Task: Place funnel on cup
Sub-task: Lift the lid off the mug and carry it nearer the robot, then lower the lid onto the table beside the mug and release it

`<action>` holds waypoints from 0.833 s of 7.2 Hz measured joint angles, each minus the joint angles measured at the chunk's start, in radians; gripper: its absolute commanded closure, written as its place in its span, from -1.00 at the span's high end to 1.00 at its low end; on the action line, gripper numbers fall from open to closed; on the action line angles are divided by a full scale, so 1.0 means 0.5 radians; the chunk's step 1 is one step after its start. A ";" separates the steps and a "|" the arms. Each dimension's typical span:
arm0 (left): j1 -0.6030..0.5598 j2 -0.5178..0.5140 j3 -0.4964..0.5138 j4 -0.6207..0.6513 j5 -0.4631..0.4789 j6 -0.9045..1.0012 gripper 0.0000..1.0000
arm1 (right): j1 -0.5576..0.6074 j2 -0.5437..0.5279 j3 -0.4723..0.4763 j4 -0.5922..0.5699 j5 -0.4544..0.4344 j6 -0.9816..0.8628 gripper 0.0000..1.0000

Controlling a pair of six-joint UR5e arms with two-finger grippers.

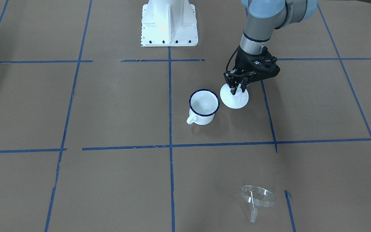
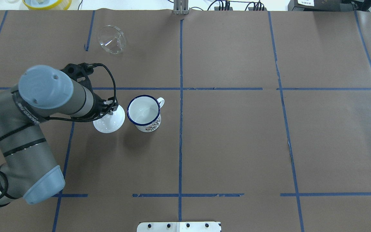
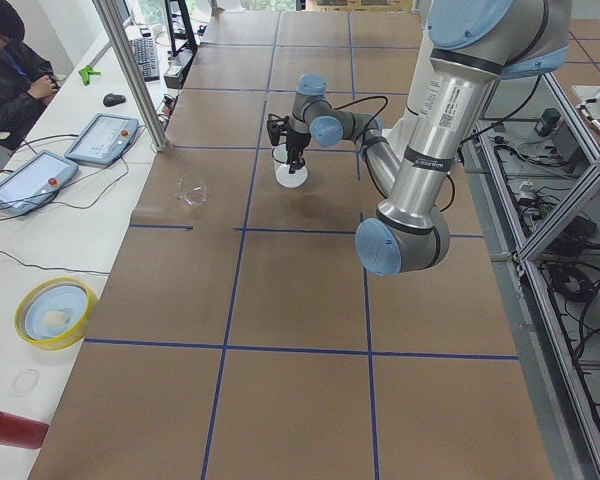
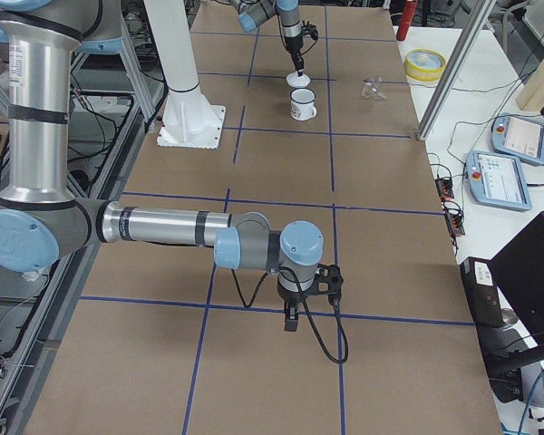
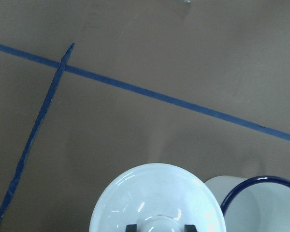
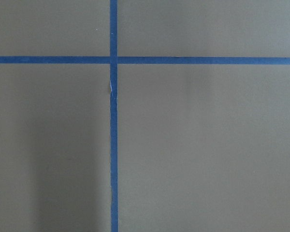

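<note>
Brown paper tabletop (image 1: pixel 108 106) w/ blue tape grid: nearest the operators' edge the clear funnel (image 1: pixel 258 196) lies on its side, well apart from the rest. Further in, the cup (image 1: pixel 204 106) stands upright w/ a white lid (image 1: pixel 237 100) just beside it, the L gripper (image 1: pixel 238 87) pinched narrow on the lid's knob. R gripper (image 4: pixel 291 319) hangs low over the paper at the table's end; can't tell if open or closed.
</note>
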 measured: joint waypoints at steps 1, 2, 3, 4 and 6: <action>0.060 0.009 0.081 -0.055 0.040 -0.043 -1.00 | 0.000 0.000 0.000 0.000 0.000 0.000 1.00; 0.102 0.012 0.138 -0.081 0.059 -0.066 -1.00 | 0.000 0.000 0.000 0.000 0.000 0.000 1.00; 0.121 0.012 0.166 -0.091 0.067 -0.074 -0.41 | 0.000 0.000 0.000 0.000 0.000 0.000 1.00; 0.129 0.011 0.179 -0.095 0.069 -0.074 0.99 | 0.000 0.000 0.000 0.000 0.000 0.000 1.00; 0.130 0.007 0.164 -0.107 0.066 -0.043 1.00 | 0.000 0.000 0.000 0.000 0.000 0.000 1.00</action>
